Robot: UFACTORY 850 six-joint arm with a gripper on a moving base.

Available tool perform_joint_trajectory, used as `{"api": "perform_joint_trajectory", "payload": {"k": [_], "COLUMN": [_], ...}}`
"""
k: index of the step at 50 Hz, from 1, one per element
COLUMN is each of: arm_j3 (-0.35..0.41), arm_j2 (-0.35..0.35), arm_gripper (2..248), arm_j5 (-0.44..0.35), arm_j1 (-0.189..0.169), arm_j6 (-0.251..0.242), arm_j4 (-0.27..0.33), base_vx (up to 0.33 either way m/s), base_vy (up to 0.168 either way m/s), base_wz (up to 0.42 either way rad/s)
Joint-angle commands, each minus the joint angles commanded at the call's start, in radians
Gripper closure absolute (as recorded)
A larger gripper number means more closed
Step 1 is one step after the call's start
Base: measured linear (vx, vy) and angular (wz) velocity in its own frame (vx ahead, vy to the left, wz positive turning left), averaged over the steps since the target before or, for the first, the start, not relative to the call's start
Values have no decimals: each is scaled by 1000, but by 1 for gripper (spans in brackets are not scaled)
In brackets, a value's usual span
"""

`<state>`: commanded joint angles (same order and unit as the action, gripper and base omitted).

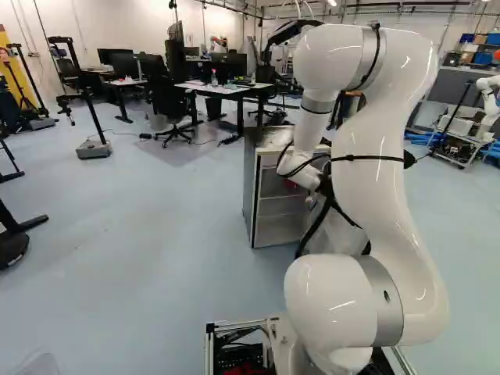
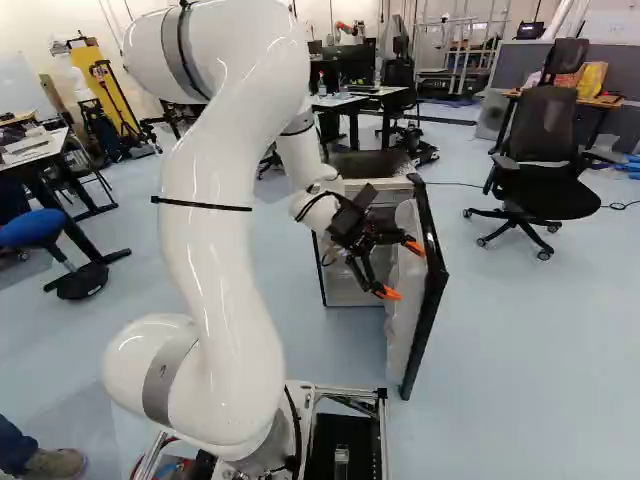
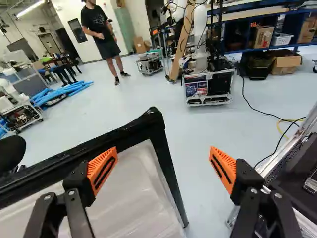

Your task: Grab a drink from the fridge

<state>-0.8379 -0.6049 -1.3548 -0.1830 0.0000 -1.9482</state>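
End effector (image 3: 163, 148) and opened fridge. The fingers stood apart with nothing between them; one pad (image 3: 102, 167) overlapped the view of the door (image 3: 126, 201), contact being uncertain. The cabinet (image 1: 250, 191) lay behind the end effector, which pointed away from its shelves. No drink could be made out. Likely faults: a turn toward the shelves might have driven a finger into the door, swinging it shut on the wrist; the looped cable (image 1: 300, 167) might have snagged on the cabinet's edge.
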Motion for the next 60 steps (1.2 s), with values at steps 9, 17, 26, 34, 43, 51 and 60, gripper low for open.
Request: {"api": "perform_joint_trajectory", "payload": {"k": [9, 17, 26, 34, 43, 51, 60], "arm_j3": [-40, -75, -116, -153, -195, -234, -277], "arm_j2": [-15, -29, -45, -60, -78, -95, -114], "arm_gripper": [3, 3, 3, 3, 3, 3, 3], "arm_j5": [-3, -3, -3, -3, -3, -3, -3], "arm_j1": [-44, -81, -121, -155, -192, -223, -254], "arm_j6": [0, 0, 0, 0, 0, 0, 0], "arm_j4": [0, 0, 0, 2, 12, 26, 50], "base_vx": [0, 0, 0, 0, 0, 0, 0], "base_vy": [0, 0, 0, 0, 0, 0, 0], "base_wz": [0, 0, 0, 0, 0, 0, 0]}}
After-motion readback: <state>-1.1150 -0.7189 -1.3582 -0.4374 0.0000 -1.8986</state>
